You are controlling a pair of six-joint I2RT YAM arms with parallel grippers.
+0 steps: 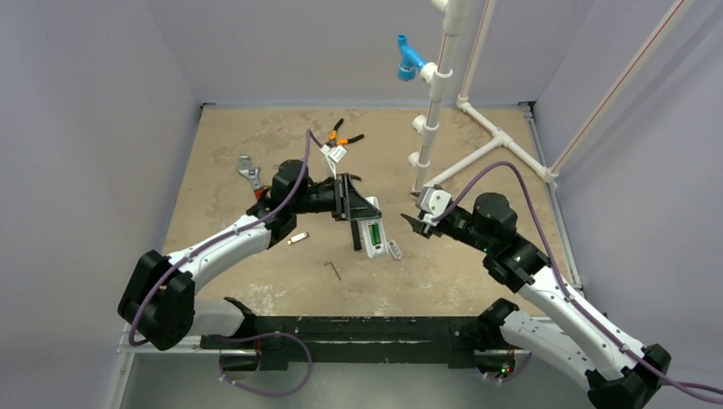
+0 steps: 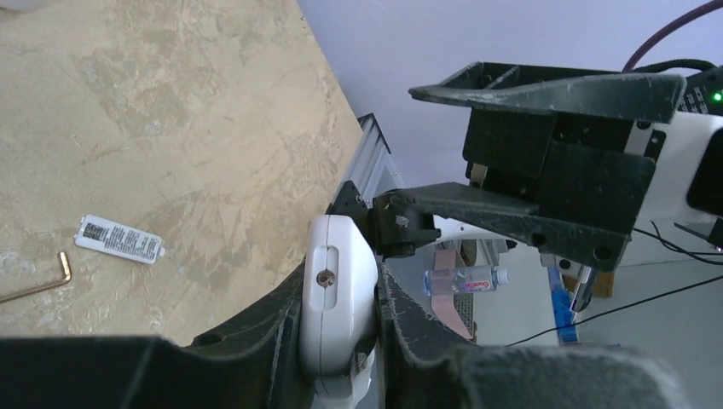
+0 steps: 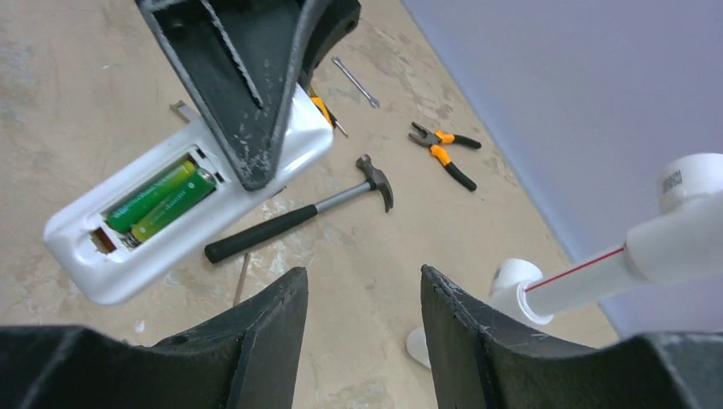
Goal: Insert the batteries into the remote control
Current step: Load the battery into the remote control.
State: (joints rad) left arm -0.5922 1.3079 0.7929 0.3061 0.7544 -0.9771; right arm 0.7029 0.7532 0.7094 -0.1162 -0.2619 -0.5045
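Note:
The white remote control [image 3: 183,200] is held tilted above the table, back side open, with my left gripper [image 2: 341,290] shut on its upper end. Two green batteries [image 3: 158,200] lie side by side in its compartment. From above, the remote [image 1: 373,236] slants down from the left gripper [image 1: 349,204], the batteries [image 1: 373,230] showing as a green strip. My right gripper [image 3: 362,285] stands open and empty a short way right of the remote, pointing at it [image 1: 418,223].
A hammer [image 3: 298,213] lies under the remote. Orange-handled pliers [image 3: 443,153] and a wrench [image 3: 354,81] lie farther back. A small white labelled piece [image 2: 119,239], a hex key [image 1: 334,269] and a silver clip [image 1: 297,239] lie on the table. A white pipe frame [image 1: 435,102] stands at the back right.

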